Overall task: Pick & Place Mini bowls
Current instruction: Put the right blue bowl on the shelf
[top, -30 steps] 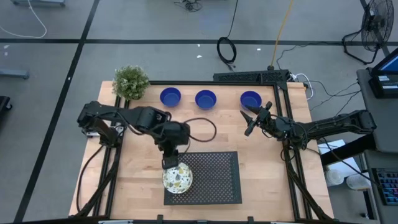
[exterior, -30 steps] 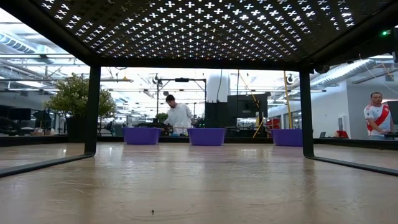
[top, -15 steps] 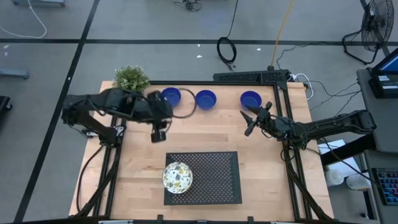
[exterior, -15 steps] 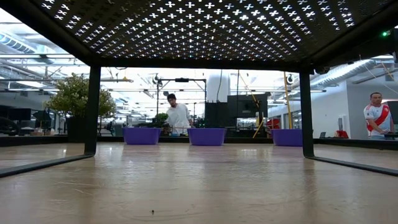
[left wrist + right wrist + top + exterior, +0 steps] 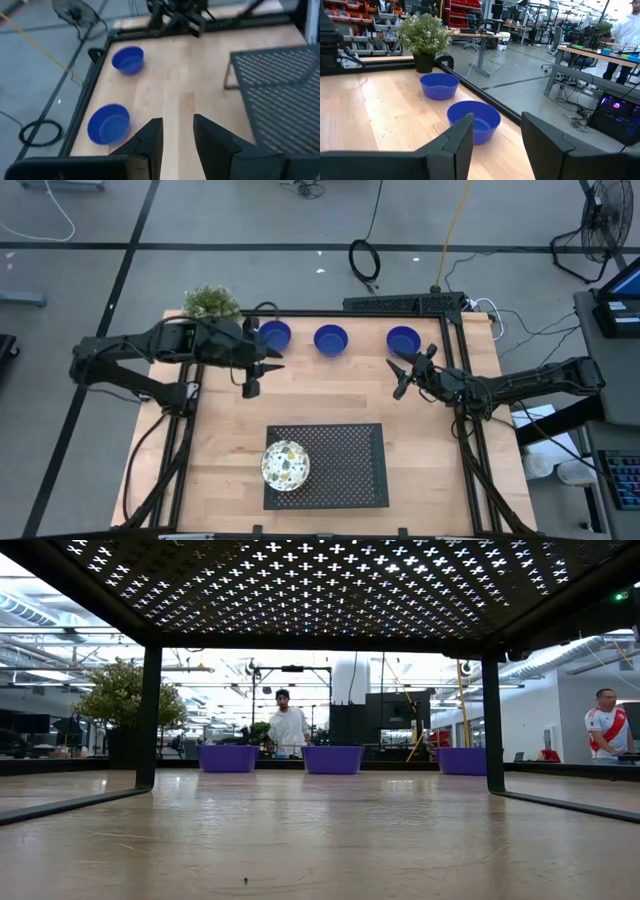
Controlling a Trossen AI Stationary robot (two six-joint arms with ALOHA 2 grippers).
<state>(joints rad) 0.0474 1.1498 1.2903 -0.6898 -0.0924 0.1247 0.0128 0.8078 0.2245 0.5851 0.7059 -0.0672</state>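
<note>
We saw the left gripper (image 5: 262,368), fingers spread and empty, beside the leftmost blue bowl (image 5: 274,335). The right gripper (image 5: 402,373), fingers also spread, waited near the rightmost blue bowl (image 5: 403,339).

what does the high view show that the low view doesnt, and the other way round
Only the high view shows both arms: the left gripper hangs open beside the leftmost blue bowl, and the right gripper waits open below the rightmost blue bowl. It alone shows the speckled white bowl sitting on top of the perforated black rack.

Only the low view shows the rack's underside and people in the room behind.

Both show three blue bowls in a row at the table's far edge and the potted plant.
</note>
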